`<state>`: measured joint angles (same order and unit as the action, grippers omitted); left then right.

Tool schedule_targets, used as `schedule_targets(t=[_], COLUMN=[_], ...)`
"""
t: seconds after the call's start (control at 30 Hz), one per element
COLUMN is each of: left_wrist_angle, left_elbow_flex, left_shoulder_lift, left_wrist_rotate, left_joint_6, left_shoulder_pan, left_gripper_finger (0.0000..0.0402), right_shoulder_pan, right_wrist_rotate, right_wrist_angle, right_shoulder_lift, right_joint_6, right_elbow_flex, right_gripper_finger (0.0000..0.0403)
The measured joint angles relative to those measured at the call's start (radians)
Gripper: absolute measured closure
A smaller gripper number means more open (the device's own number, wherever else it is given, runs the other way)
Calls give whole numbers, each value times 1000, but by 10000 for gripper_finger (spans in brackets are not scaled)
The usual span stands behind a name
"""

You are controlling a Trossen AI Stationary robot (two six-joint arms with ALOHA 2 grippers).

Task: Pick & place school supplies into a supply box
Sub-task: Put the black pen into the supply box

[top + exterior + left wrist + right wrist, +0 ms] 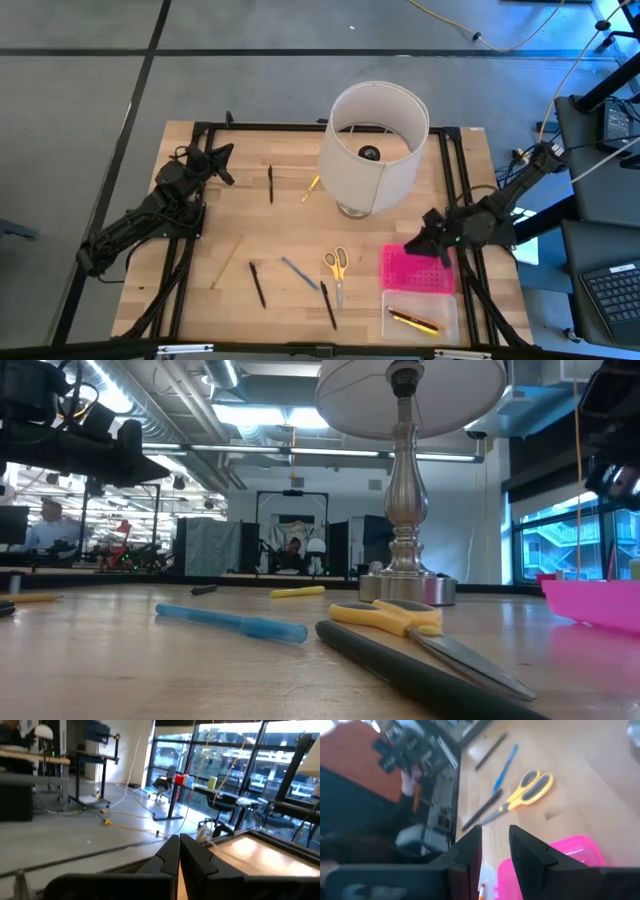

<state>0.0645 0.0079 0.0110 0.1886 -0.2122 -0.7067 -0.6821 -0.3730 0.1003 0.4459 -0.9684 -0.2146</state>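
The supply box sits at the table's near right: its pink dotted lid [418, 268] lies open beside the clear base [420, 315], which holds a dark pen and a yellow one [413, 320]. My right gripper [417, 244] [495, 855] hovers open and empty over the lid's [570, 851] far edge. On the table lie yellow-handled scissors [335, 268] [527, 790], a grey-blue pen [298, 272] [235, 623], three black pens [257, 283] [328, 305] [270, 183], a wooden pencil [227, 260] and a yellow pencil [311, 187]. My left gripper [224, 160] [179, 857] waits shut at the far left, off the table.
A lamp with a big white shade [372, 145] stands on its metal base [405, 585] at the table's far middle, close to the right arm. Black frame rails [190, 250] run along the table's left and right sides. Cables lie on the floor beyond.
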Motion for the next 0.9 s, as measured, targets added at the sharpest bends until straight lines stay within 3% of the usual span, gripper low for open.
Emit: schedule_targets(t=[0.13,0.33,0.57,0.73,0.9], left_wrist_angle=[0,81,206,280,263], left_elbow_flex=[0,0,0,0,0], left_shoulder_lift=[0,0,0,3,3], left_wrist_rotate=[-23,-268,-498,-510,-497], left_joint_6=[-62,-13,-10,-10,-10], left_shoulder_pan=[0,0,5,41,63], left_gripper_finger=[395,385,306,249,227], right_shoulder_pan=[35,41,41,41,41], right_wrist_rotate=[-1,-1,-48,-56,-87], right_wrist_angle=[-6,-6,-8,-17,-22], right_shoulder_lift=[-140,-216,-218,-218,-218], right_joint_6=[-19,70,101,109,181], right_elbow_flex=[59,97,107,107,107], right_gripper_finger=[300,300,300,300,300])
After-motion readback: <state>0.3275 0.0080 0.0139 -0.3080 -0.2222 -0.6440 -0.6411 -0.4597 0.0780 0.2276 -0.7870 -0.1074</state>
